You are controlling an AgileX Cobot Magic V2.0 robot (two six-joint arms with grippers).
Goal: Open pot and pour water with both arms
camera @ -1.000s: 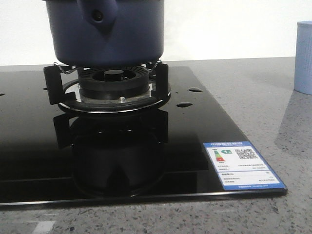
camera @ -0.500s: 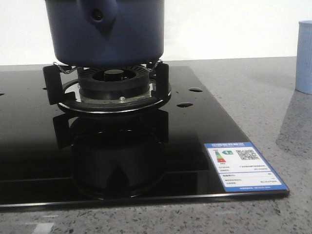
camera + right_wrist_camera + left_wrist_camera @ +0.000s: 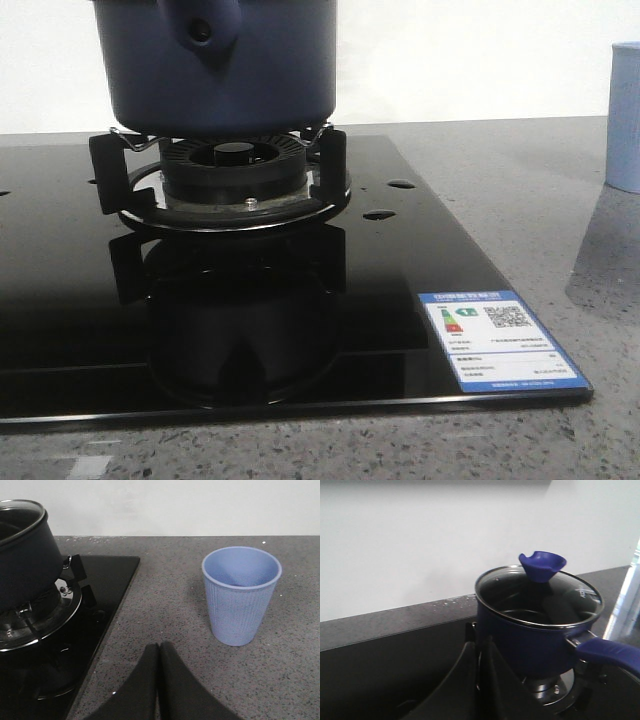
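Note:
The dark navy pot stands on the black burner grate of the glass hob. In the left wrist view the pot wears a glass lid with a blue knob, and its blue handle juts sideways. My left gripper is shut and empty, its tips just short of the pot's wall. My right gripper is shut and empty over the grey counter, between the hob and the pale-blue ribbed cup. The pot shows at the edge of the right wrist view. Neither gripper shows in the front view.
The black glass hob carries a blue-bordered energy label at its front right corner. The pale-blue cup stands on the speckled grey counter right of the hob. A white wall runs behind.
The front view has shifted very slightly between frames; the pot, burner and cup stay where they were.

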